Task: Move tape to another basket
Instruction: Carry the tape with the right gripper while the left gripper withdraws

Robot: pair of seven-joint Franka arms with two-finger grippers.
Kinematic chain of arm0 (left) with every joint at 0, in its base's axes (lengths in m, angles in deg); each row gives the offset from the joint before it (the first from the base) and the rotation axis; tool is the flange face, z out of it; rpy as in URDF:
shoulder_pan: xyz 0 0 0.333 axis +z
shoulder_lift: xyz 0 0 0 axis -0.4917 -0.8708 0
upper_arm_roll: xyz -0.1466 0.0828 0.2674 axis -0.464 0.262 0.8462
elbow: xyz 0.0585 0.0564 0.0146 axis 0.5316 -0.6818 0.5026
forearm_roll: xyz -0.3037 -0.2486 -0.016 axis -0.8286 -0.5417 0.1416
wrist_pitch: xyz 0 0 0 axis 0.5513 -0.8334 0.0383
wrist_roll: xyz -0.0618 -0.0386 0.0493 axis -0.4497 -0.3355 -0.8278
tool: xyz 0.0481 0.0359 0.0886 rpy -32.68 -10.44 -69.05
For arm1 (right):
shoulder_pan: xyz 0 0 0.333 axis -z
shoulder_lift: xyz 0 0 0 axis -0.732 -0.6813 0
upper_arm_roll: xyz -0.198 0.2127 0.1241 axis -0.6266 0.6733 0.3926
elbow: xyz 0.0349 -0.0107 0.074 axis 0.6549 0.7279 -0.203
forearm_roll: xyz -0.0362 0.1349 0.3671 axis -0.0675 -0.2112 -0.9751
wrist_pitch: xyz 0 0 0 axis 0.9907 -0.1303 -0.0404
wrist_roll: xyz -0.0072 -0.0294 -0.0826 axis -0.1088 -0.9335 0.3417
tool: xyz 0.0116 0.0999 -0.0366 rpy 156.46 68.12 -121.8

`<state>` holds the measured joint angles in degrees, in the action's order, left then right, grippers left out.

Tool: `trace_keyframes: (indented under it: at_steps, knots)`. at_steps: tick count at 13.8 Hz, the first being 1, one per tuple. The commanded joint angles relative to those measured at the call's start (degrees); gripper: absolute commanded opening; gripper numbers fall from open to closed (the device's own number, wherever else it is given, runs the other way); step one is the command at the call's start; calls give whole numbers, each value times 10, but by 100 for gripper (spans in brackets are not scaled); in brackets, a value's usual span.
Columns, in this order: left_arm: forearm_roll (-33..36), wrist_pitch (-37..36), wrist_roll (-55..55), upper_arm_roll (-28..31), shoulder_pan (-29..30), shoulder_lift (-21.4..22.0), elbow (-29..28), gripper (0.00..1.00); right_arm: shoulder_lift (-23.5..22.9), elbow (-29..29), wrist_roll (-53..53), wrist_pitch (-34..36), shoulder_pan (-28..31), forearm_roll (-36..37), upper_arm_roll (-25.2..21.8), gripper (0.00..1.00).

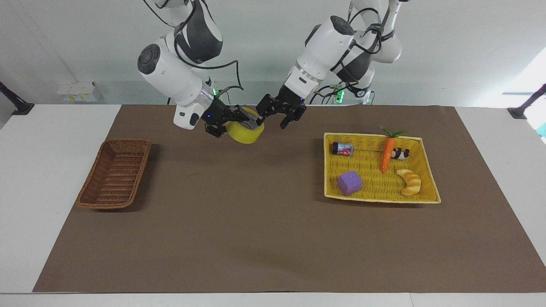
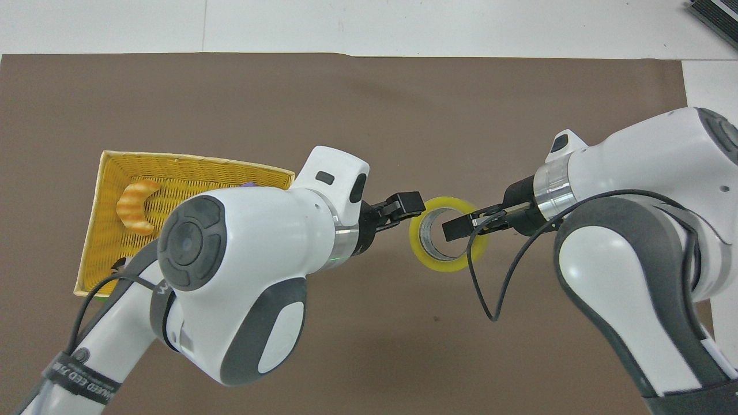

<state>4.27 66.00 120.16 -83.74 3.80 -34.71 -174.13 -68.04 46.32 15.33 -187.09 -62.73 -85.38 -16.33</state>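
**Tape held aloft by one pincer**

The yellow translucent tape (image 1: 244, 131), pale core showing, hangs over the desk (image 1: 256, 221), clamped by the right pincer (image 1: 232, 121). The left pincer (image 1: 273, 116) sits beside it, spread and seemingly clear. The purple cube (image 1: 349, 182) is mostly hidden in the overhead view.

Bare mat (image 1: 239, 221) lies open between the wicker basket (image 1: 114, 174) and the yellow tray (image 1: 430, 187).
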Motion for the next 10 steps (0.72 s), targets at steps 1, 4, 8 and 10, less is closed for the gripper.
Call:
trace_keyframes:
  at_steps: [1, 4, 8, 10]
  knots:
    - [-9, -48, -3, 1, 36, 21, -15, 100, 12, -7, 18, 35, 51, -8, 1, 0]
    - [20, -96, -91, 1, 95, 19, -13, 100, 12, -20, 49, 89, 148, -16, -1, 0]
    - [80, -139, -173, 2, 182, 19, -8, 100, 13, -19, 86, 98, 237, 18, -4, 0]
    - [115, -165, -227, 2, 221, 21, 0, 100, 5, -19, 111, 90, 279, 62, -4, 0]
